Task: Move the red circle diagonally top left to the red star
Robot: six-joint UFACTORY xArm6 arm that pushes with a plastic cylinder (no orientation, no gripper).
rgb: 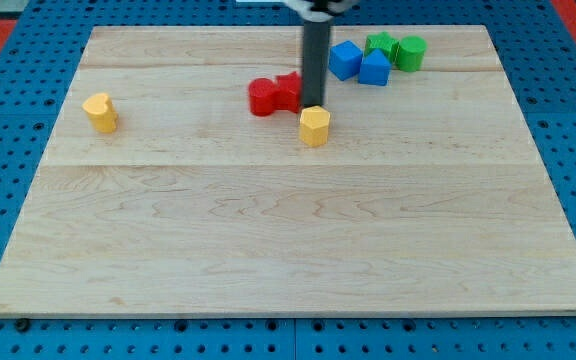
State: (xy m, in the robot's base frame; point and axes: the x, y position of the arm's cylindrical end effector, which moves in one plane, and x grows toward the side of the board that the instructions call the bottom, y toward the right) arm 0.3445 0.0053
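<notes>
The red circle sits on the wooden board near the view's top middle. The red star touches it on its right, partly hidden behind the rod. My tip stands just right of the red star and just above a yellow hexagonal block. The rod rises straight up out of the view's top.
Two blue blocks and two green blocks cluster at the view's top right of the rod. A yellow heart-like block sits at the view's left. Blue pegboard surrounds the board.
</notes>
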